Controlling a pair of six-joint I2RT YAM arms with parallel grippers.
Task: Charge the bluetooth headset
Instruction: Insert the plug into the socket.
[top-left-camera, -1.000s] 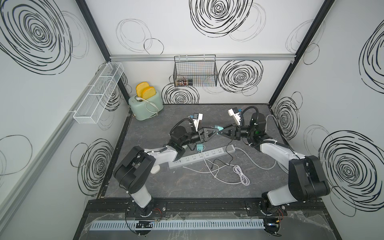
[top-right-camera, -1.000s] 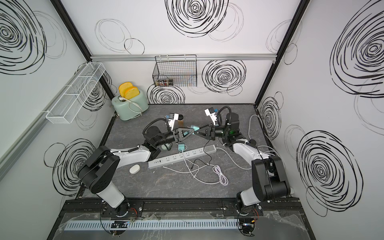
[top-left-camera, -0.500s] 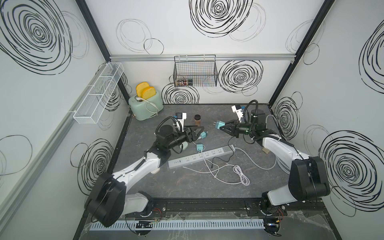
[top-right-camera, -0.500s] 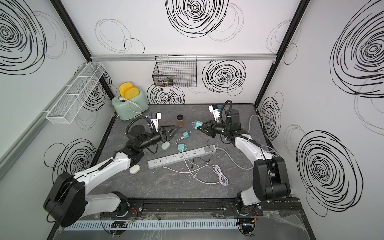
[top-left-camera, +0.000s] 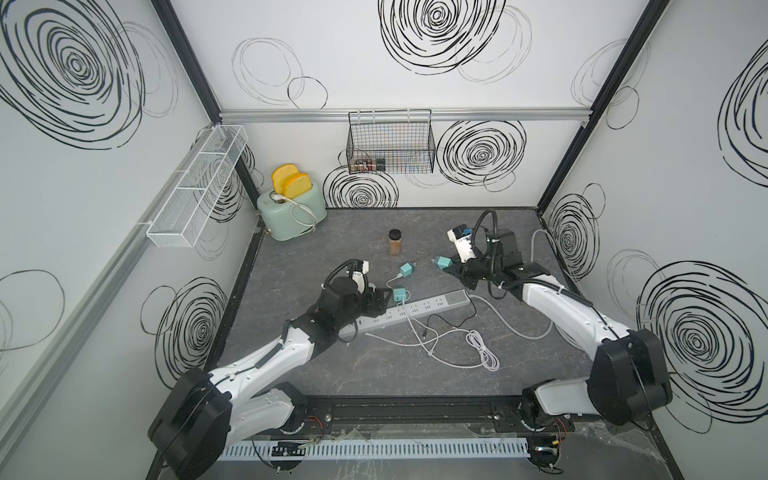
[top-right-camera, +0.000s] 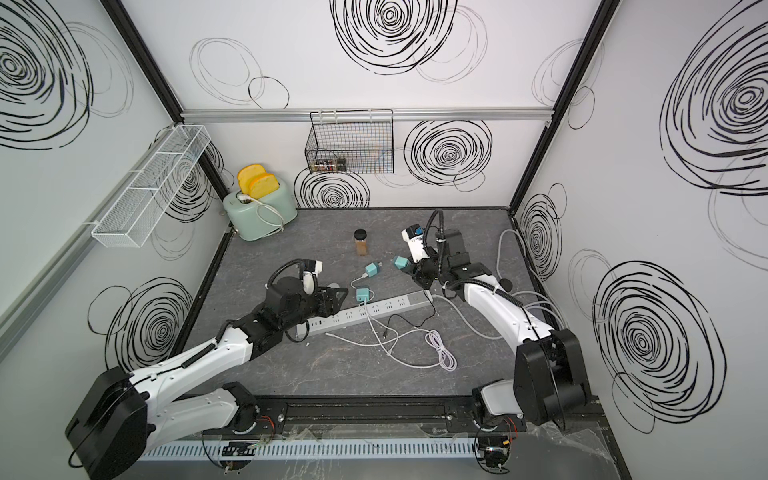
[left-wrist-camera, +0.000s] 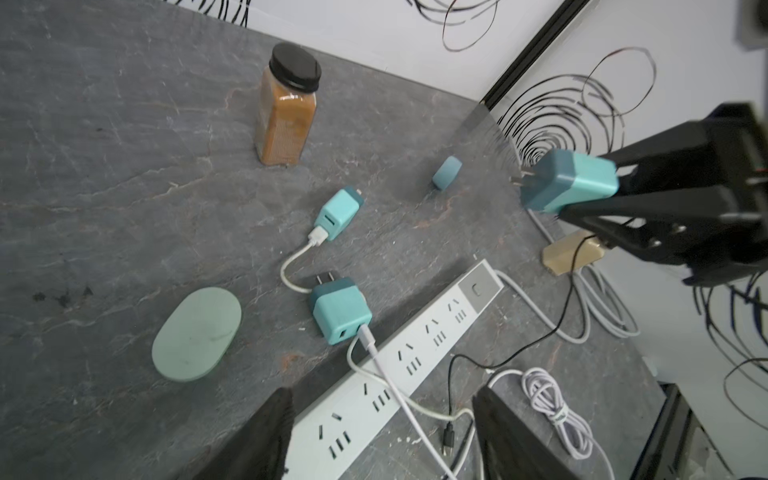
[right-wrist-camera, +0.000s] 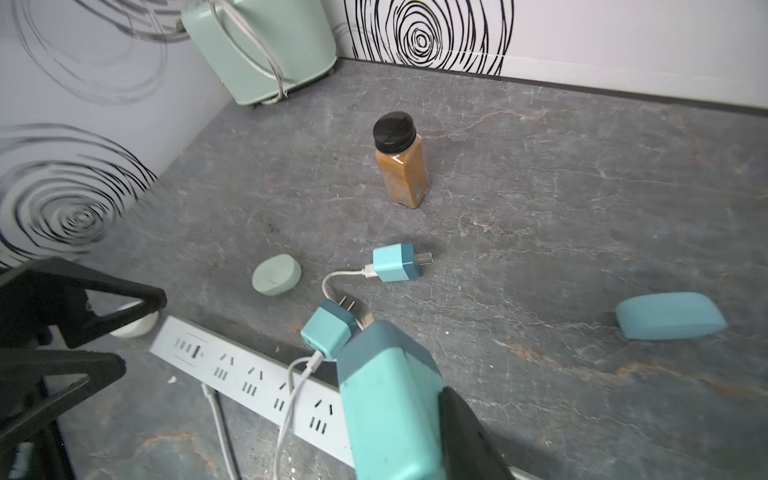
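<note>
Left pincer (left-wrist-camera: 382, 392) drawn back, grey marbled tabletop (top-left-camera: 340, 249), swirl-marked white walls (top-left-camera: 353, 62)

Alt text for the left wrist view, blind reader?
The right gripper holds a teal charger in the air. On the table, two more chargers with white cables lie beside a power strip, near a spice jar.

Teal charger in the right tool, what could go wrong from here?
The right tool pinches the teal charger only at its back end, so it might twist when pushed into a socket. A white cable lies across the power strip and could block sockets. The left tool is open above the strip, not holding it, so it may slide.
</note>
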